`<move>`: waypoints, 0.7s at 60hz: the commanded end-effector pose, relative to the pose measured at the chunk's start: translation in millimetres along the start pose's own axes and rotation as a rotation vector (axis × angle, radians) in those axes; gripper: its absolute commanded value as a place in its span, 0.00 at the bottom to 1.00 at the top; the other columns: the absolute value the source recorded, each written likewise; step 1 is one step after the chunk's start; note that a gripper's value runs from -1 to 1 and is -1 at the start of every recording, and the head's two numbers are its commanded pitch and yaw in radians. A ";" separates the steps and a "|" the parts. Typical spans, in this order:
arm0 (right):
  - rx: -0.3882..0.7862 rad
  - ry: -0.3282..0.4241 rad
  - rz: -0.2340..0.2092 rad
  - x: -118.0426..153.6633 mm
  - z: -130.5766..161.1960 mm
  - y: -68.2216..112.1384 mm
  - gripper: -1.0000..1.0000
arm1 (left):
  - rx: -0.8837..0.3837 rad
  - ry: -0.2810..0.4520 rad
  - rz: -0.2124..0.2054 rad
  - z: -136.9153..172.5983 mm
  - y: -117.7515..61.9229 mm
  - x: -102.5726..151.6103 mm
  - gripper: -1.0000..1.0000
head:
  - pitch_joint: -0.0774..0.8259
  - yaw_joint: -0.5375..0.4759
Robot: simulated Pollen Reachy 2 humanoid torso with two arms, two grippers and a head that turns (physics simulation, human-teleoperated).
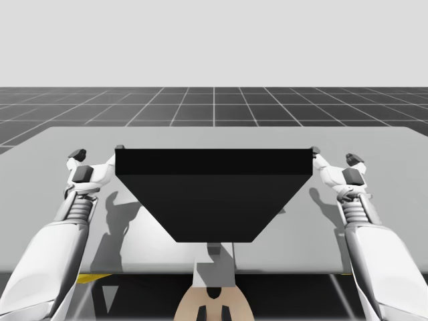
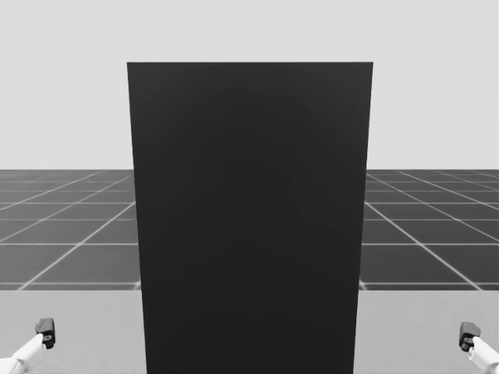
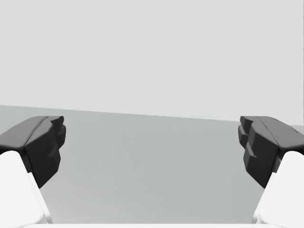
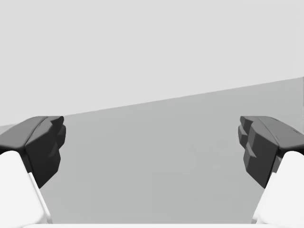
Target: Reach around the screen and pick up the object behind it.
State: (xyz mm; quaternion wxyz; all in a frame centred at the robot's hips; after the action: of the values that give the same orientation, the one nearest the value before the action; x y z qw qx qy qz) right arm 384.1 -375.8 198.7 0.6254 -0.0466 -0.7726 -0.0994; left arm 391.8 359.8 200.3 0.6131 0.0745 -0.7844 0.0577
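The dark floor (image 1: 214, 107) spreads widest, a flat tiled plane ruled with thin pale lines. On it stands the bench (image 1: 214, 137), a smooth, matte, pale grey slab.

The screen (image 2: 249, 218) stands upright near the middle of the bench, straight ahead of my head: a flat rectangular panel, matte black, with sharp edges and no texture. In the high view its top edge runs between my two wrists. The object is hidden behind this panel, so I cannot tell just where it lies.

My left arm (image 1: 53, 254) and right arm (image 1: 388, 261) are glossy white shells with ribbed, spring-like wrists. They reach forward on either side of the screen and cast soft shadows on the bench.

The left gripper (image 1: 79, 162) sits just beside the screen's left upper corner. Its jaws stand wide apart and hold nothing; in the left wrist view the grey bench top lies ahead beyond the gap. The right gripper (image 1: 353, 167) sits just beside the right upper corner, its jaws likewise wide apart and holding nothing.

The pads (image 3: 45, 145) are blocky, faceted and dark charcoal, set on rounded white fingers.
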 end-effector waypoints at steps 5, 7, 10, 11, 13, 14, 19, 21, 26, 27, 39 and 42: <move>0.063 -0.001 0.008 0.7 4.4 6.4 0.00 | -0.008 0.002 -0.001 -0.1 -0.8 -0.3 0.00 | 0.11 0.53; 0.082 -0.002 0.007 1.2 5.2 7.4 0.00 | -0.012 0.001 -0.001 0.0 -1.0 -0.3 0.00 | 0.11 0.53; 0.138 -0.012 0.025 1.9 6.9 9.9 0.00 | -0.048 0.000 0.000 1.2 -2.1 0.1 0.00 | 0.11 0.53; 0.170 -0.012 0.019 2.2 8.0 11.5 0.00 | -0.085 0.000 0.003 2.5 -3.6 0.9 0.00 | 0.11 0.53; 0.182 -0.019 0.017 2.5 9.1 12.6 0.00 | -0.108 0.001 0.005 3.7 -5.0 1.6 0.00 | 0.12 0.53; 0.190 -0.024 0.015 2.4 9.5 13.4 0.00 | -0.121 0.002 0.007 4.3 -5.7 2.0 0.00 | 0.12 0.53; 0.306 -0.041 -0.001 5.8 15.4 19.8 0.00 | -0.230 0.003 0.038 11.0 -13.3 6.8 0.00 | 0.12 0.53; 0.331 -0.046 -0.011 7.1 17.0 21.5 0.00 | -0.261 0.009 0.052 12.9 -15.1 8.0 0.00 | 0.12 0.53; 0.433 -0.059 -0.040 12.4 23.9 27.1 0.00 | -0.376 0.024 0.100 19.8 -21.8 12.9 0.00 | 0.12 0.52; 0.478 -0.068 -0.038 14.3 27.8 29.1 0.00 | -0.436 0.029 0.123 23.5 -24.6 15.6 0.00 | 0.13 0.52; 0.761 -0.086 -0.125 26.7 46.9 35.7 0.00 | -0.704 0.027 0.195 46.5 -40.3 36.7 0.00 | 0.13 0.52; 0.830 -0.081 -0.151 29.8 52.5 35.8 0.00 | -0.747 0.022 0.192 51.4 -41.6 40.5 0.00 | 0.14 0.52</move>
State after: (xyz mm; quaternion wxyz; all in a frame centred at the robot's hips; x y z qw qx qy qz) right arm 349.6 -336.7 214.8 0.5744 0.1812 -0.7895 0.1184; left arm 356.3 319.5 218.3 0.6123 -0.1622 -0.7644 -0.1205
